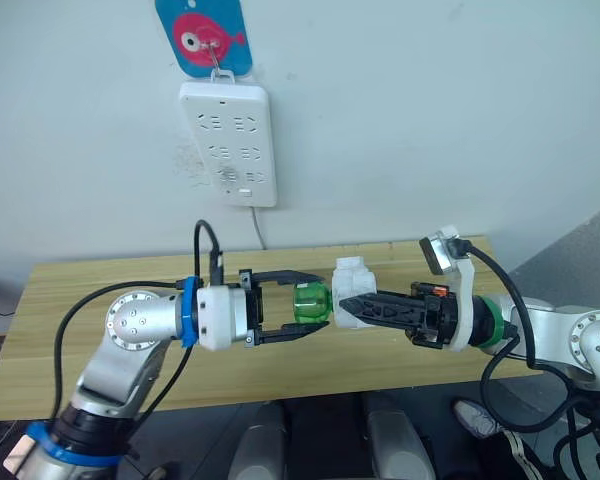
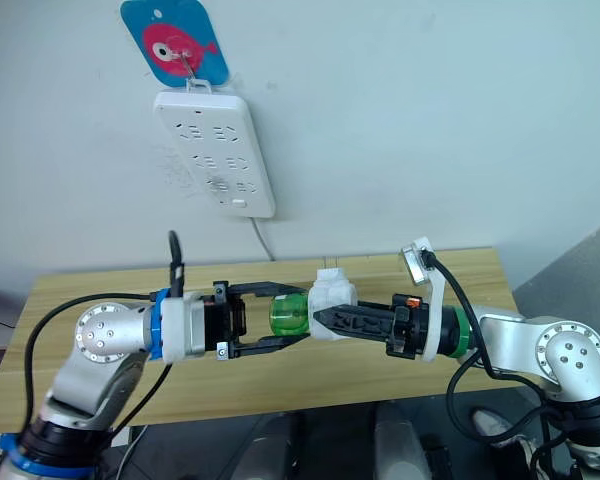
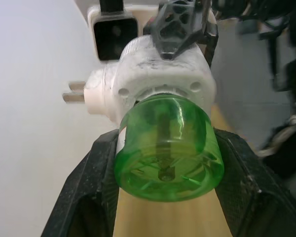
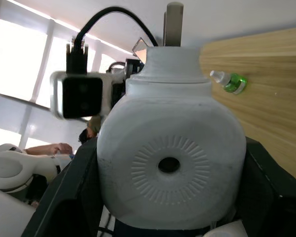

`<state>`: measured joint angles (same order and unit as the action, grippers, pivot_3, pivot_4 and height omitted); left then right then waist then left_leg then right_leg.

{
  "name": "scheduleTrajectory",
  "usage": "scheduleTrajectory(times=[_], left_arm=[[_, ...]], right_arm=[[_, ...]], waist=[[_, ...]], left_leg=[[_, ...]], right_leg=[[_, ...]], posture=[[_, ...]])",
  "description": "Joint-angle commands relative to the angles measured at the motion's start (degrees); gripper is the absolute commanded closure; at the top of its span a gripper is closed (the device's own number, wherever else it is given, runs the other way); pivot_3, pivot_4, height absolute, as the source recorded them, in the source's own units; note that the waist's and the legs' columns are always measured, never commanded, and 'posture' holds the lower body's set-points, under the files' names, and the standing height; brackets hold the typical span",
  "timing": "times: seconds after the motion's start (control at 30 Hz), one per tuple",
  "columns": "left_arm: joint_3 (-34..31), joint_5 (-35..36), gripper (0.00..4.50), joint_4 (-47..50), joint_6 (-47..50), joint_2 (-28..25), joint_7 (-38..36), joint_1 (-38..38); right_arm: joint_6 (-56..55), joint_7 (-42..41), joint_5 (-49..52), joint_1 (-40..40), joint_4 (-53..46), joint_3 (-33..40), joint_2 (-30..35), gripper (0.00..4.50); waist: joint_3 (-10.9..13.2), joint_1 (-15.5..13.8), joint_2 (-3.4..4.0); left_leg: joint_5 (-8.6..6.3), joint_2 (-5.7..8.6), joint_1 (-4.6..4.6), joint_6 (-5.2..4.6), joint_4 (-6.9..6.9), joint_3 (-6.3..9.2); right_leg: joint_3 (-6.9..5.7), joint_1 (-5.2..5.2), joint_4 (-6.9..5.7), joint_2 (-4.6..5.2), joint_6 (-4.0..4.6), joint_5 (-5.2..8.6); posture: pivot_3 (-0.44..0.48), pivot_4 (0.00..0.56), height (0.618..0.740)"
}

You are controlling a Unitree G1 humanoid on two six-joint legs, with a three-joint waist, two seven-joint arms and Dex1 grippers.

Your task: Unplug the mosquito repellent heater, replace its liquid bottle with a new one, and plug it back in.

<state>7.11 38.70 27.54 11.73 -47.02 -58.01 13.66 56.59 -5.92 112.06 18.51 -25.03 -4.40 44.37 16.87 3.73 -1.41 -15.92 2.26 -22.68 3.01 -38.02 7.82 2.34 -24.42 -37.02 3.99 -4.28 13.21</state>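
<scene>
- While our right tool (image 1: 352,304) clamps the mosquito repellent heater (image 1: 354,287), our left tool (image 1: 315,304), closed around the green liquid bottle (image 1: 311,302), should twist squarely, not pull.

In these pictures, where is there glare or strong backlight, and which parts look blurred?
Left wrist view: the green bottle shows bright streaks of glare on its side, and the background at the right is blurred. Right wrist view: bright windows behind wash out the upper left, while the white heater in front stays sharp. Left eye view: even light, with a soft shadow beside the power strip.
</scene>
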Motion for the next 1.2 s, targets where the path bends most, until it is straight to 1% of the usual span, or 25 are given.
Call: scheduleTrajectory(times=[0.03,0.1,0.17,0.2,0.27,0.43,0.6,0.73,0.8,0.87,0.9,0.93,1.0,1.07,1.13,1.17,1.2], left_arm=[[-2.09,21.75,2.26,2.33,24.24,-4.83,4.76,5.45],[-3.89,30.39,2.26,-1.73,33.15,-6.75,5.65,10.32],[-5.33,37.49,2.26,-6.01,40.17,-7.47,6.74,14.67],[-5.82,39.77,2.26,-7.45,42.78,-7.80,6.60,15.95],[-6.14,40.83,2.26,-8.96,46.37,-8.71,4.74,17.04],[-7.38,39.62,2.26,-11.65,51.27,-10.43,0.78,16.05],[-9.51,40.01,2.26,-13.09,54.47,-10.68,0.38,14.63],[-11.22,39.91,2.26,-12.27,56.72,-10.92,-0.01,12.86],[-12.19,37.91,2.26,-9.76,55.88,-12.08,-1.57,9.60],[-12.51,31.55,2.26,-6.60,50.54,-12.69,-3.82,5.31],[-12.86,29.51,2.26,-5.61,48.62,-12.33,-3.85,3.69],[-12.80,25.37,2.26,-4.51,44.38,-11.28,-3.40,1.82],[-12.99,20.90,2.26,-2.95,39.49,-9.43,-2.74,-0.84],[-11.42,11.34,2.26,-1.57,29.31,-6.99,-2.41,-4.51],[-10.01,3.34,2.26,-1.50,20.57,-4.83,-2.38,-7.42],[-9.64,0.77,2.26,-1.89,17.60,-3.95,-2.55,-8.35],[-8.63,-3.72,2.26,-2.52,11.71,-3.48,-3.69,-9.54]], right_arm=[[0.56,-0.18,0.94,-0.10,-1.46,0.02,0.96,1.47],[0.82,-0.04,0.94,0.06,-1.35,-0.09,1.54,1.47],[0.88,-0.05,0.94,0.08,-1.29,-0.12,1.84,1.47],[0.89,-0.14,0.94,0.08,-1.26,-0.13,1.93,1.47],[0.88,-0.22,0.94,0.13,-1.25,-0.21,2.05,1.47],[0.75,-0.96,0.94,-0.32,-1.62,-0.04,2.77,1.47],[0.40,-1.67,0.94,-1.18,-1.91,0.30,3.81,1.47],[0.45,-1.82,0.94,-1.44,-1.79,0.59,4.25,1.47],[0.53,-1.27,0.94,-1.45,-0.82,1.42,5.09,1.47],[0.48,1.18,0.59,-1.01,1.13,2.18,7.42,1.47],[0.65,2.10,-2.60,-0.74,2.67,2.32,8.27,1.47],[0.89,2.67,-8.38,-0.10,4.49,1.80,9.13,1.47],[1.27,1.92,-19.01,0.88,7.15,0.64,10.39,1.47],[0.33,0.49,-33.99,3.04,9.42,-3.78,11.92,1.47],[-0.96,-1.76,-45.82,4.86,11.15,-7.98,12.17,1.47],[-1.44,-2.98,-49.95,5.48,11.88,-9.36,11.78,1.47],[-2.25,-4.75,-54.38,6.28,12.72,-11.21,11.49,1.47]], waist=[[0.01,0.02,-0.01],[0.05,0.14,0.00],[0.07,0.35,-0.02],[0.07,0.45,-0.02],[0.07,0.72,-0.02],[0.08,1.06,-0.02],[0.09,1.00,-0.03],[0.09,1.00,-0.03],[0.09,0.99,-0.02],[0.09,0.99,-0.01],[0.09,0.93,-0.01],[0.10,0.88,-0.02],[0.10,0.65,-0.02],[0.10,0.42,-0.01],[0.09,0.37,-0.02],[0.10,0.29,-0.02],[0.09,0.22,-0.02]], left_leg=[[0.00,0.02,0.00,0.00,0.00,0.00],[0.00,0.02,0.02,0.00,-0.01,-0.02],[0.00,0.01,0.04,0.00,-0.01,-0.05],[0.00,0.01,0.04,0.00,-0.01,-0.06],[0.00,0.01,0.04,0.00,0.01,-0.07],[0.00,0.01,0.04,0.00,0.06,-0.10],[0.00,0.01,0.03,0.00,0.04,-0.11],[0.00,0.01,0.02,0.00,0.04,-0.16],[0.00,0.01,0.01,0.00,0.04,-0.15],[0.00,0.01,0.01,0.00,0.06,-0.16],[0.00,0.02,-0.01,0.00,0.07,-0.20],[0.00,0.02,-0.04,0.01,0.07,-0.21],[0.01,0.03,-0.05,0.01,0.06,-0.26],[0.01,0.03,-0.08,0.02,0.05,-0.28],[0.01,0.02,-0.09,0.02,0.05,-0.34],[0.01,0.02,-0.11,0.02,0.06,-0.35],[0.01,0.02,-0.15,0.02,0.07,-0.36]], right_leg=[[-0.01,0.00,0.00,0.00,-0.01,0.00],[-0.02,0.01,-0.02,-0.04,-0.02,0.01],[-0.02,0.01,-0.03,-0.08,-0.05,0.03],[-0.02,0.01,-0.04,-0.08,-0.04,0.03],[-0.01,0.01,-0.03,-0.09,-0.01,0.01],[0.02,-0.05,-0.01,-0.08,0.01,0.00],[0.03,-0.09,-0.01,-0.08,0.02,0.01],[0.07,-0.08,0.02,-0.05,0.02,0.01],[0.06,-0.08,0.03,-0.05,0.02,0.01],[0.07,-0.10,0.04,-0.04,0.02,0.01],[0.10,-0.15,0.03,-0.01,0.02,0.01],[0.10,-0.20,0.04,0.00,0.03,0.01],[0.10,-0.21,0.07,0.00,0.03,0.01],[0.10,-0.23,0.09,0.00,0.03,0.01],[0.13,-0.26,0.10,0.00,0.03,0.01],[0.14,-0.29,0.11,0.01,0.03,0.01],[0.14,-0.33,0.10,0.02,0.04,0.01]], posture=[[-0.070,0.304,0.740],[-0.067,0.304,0.740],[-0.066,0.303,0.740],[-0.066,0.303,0.740],[-0.068,0.302,0.740],[-0.075,0.302,0.740],[-0.074,0.301,0.740],[-0.072,0.301,0.740],[-0.067,0.301,0.740],[-0.067,0.301,0.740],[-0.065,0.303,0.740],[-0.065,0.303,0.740],[-0.066,0.305,0.740],[-0.069,0.306,0.740],[-0.070,0.306,0.740],[-0.070,0.306,0.740],[-0.069,0.306,0.740]])
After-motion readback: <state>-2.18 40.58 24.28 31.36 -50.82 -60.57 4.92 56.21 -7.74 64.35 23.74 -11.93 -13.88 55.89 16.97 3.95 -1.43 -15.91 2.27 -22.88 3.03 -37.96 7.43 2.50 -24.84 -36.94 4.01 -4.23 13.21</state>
